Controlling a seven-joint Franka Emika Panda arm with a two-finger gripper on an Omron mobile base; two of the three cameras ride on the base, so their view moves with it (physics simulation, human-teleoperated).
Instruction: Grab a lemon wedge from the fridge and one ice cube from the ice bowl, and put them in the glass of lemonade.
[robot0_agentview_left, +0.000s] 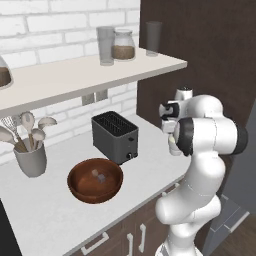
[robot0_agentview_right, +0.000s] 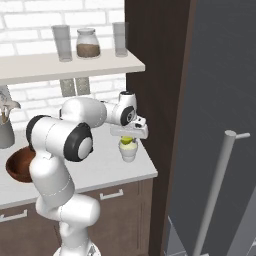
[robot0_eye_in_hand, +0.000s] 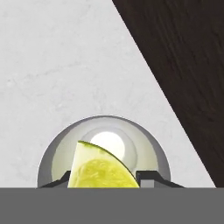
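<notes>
Directly above the small whitish cup of pale lemonade (robot0_eye_in_hand: 104, 148), we see the two-finger gripper (robot0_agentview_right: 128, 140) clamping the yellow-green lemon wedge (robot0_eye_in_hand: 103, 169), dark cabinet side (robot0_eye_in_hand: 183, 65) close beside, white counter (robot0_eye_in_hand: 52, 65) open opposite.

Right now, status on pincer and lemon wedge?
Pincer shut on lemon wedge, right above the glass of lemonade. Wedge not yet released. Ice cube sits in the bowl. Nothing blocking the drop.

The lemon wedge (robot0_eye_in_hand: 103, 170) is cut off by the hand view's lower band. The glass of lemonade (robot0_agentview_right: 128, 150) is partly covered by the gripper (robot0_agentview_right: 128, 139); contact cannot be judged, possibly none.
</notes>
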